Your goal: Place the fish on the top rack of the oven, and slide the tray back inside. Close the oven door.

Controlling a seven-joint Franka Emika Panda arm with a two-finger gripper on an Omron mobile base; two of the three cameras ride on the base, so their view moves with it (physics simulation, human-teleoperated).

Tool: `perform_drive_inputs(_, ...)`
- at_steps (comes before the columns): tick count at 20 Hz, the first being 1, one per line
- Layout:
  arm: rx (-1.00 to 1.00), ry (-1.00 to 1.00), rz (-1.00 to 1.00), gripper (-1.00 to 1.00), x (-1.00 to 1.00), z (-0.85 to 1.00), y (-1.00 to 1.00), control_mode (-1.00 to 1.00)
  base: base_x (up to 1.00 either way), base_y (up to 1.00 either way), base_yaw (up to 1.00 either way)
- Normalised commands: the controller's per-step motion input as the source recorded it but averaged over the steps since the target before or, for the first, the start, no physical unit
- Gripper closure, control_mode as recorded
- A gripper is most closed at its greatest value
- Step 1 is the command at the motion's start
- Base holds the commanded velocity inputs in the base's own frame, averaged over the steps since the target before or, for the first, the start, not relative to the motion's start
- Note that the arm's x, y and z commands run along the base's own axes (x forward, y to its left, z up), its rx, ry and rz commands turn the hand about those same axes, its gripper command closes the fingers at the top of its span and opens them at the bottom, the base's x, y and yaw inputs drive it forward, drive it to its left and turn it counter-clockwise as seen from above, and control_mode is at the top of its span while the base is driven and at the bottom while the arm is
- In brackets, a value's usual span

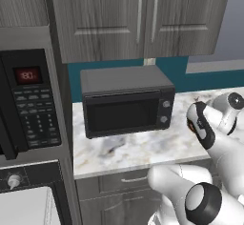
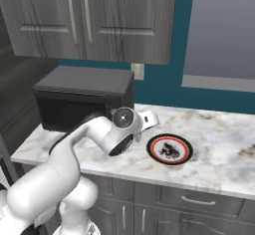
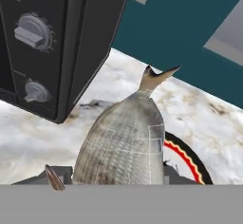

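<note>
The fish point(image 3: 124, 137), silvery grey with its tail pointing away, fills the space between my fingertips, and my gripper point(image 3: 114, 173) is shut on it just above the counter. In the right base view the gripper point(image 2: 147, 119) hangs beside the red-rimmed plate point(image 2: 169, 148), between it and the countertop oven. The oven point(image 1: 19, 178) shows at the lower left of the left base view, with a silver knob and its pale interior point(image 1: 24, 205) below. I cannot tell the tray from that pale interior. The oven door is out of view.
A small black countertop oven point(image 1: 126, 105) stands on the marble counter point(image 1: 143, 150) close to the left of my hand. The black microwave point(image 1: 28, 100) with a red display sits above the oven. Grey cabinets point(image 2: 99, 20) hang overhead.
</note>
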Motion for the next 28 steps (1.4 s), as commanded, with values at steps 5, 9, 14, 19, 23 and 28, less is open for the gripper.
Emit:
perform_drive_inputs(5,0.00,0.01,0.00,1.00,0.01,0.00,0.00,1.00,-0.26,0.11,0.02)
perform_drive_inputs(9,0.00,0.00,0.00,1.00,0.00,0.00,0.00,1.00,-0.61,0.45,0.24)
perform_drive_inputs(14,0.00,0.00,0.00,1.00,0.00,0.00,0.00,1.00,-0.33,0.44,0.43)
perform_drive_inputs(19,0.00,0.00,0.00,1.00,0.00,0.00,0.00,1.00,0.00,0.22,0.57)
perform_drive_inputs(23,0.00,0.00,0.00,1.00,0.00,0.00,0.00,1.00,0.00,0.12,0.70)
perform_drive_inputs(28,0.00,0.00,0.00,1.00,0.00,0.00,0.00,1.00,0.00,0.02,0.73)
